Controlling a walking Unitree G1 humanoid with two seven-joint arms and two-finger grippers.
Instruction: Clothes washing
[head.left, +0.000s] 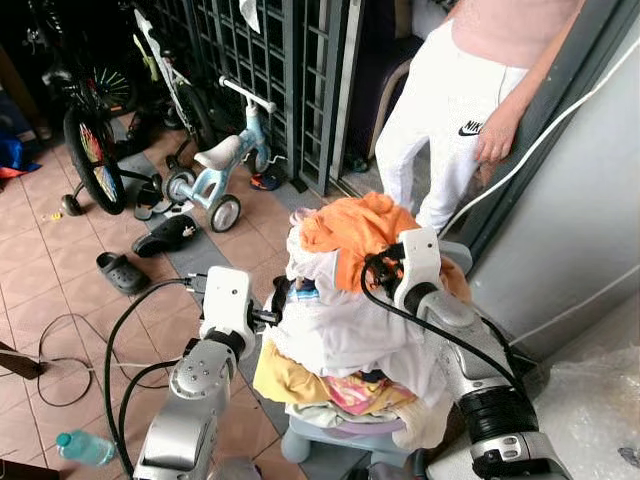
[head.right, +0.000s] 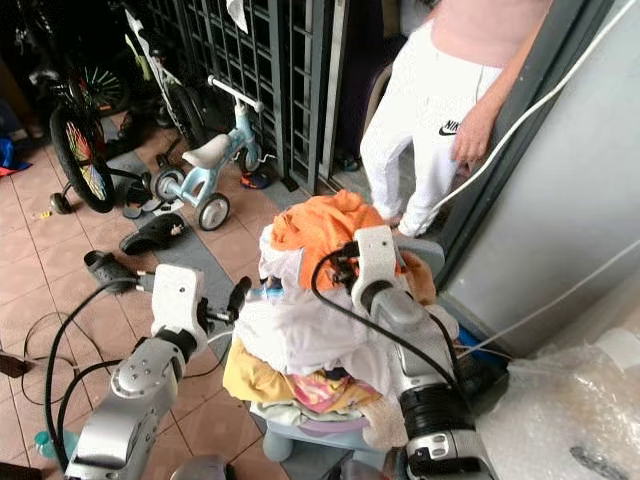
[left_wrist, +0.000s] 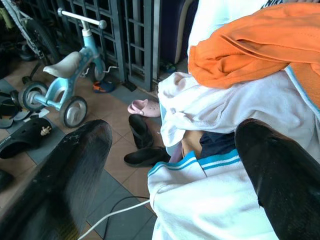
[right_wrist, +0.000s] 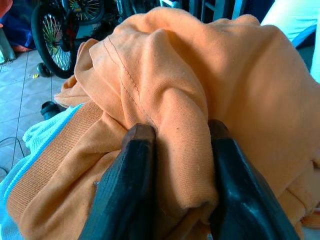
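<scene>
Between the fingers of the right claw (right_wrist: 175, 165) a fold of the orange shirt (right_wrist: 200, 85) was pinched atop the heaped laundry basket (head.left: 340, 435), while the left claw (left_wrist: 165, 170) gaped beside the white garments (head.left: 340, 325), so a pull risked toppling the pile.

A floor (head.left: 60, 260) of reddish-brown tiles is seen, with a band of grey tiles running across it. On it are stood a pale plastic basket (head.left: 340, 437) heaped with clothes, a light-blue child's tricycle (head.left: 215, 165) and a bicycle (head.left: 90, 130). Black sandals (head.left: 120, 272), a black cable (head.left: 60, 350) and a plastic bottle (head.left: 82, 447) are left lying on the tiles.
</scene>
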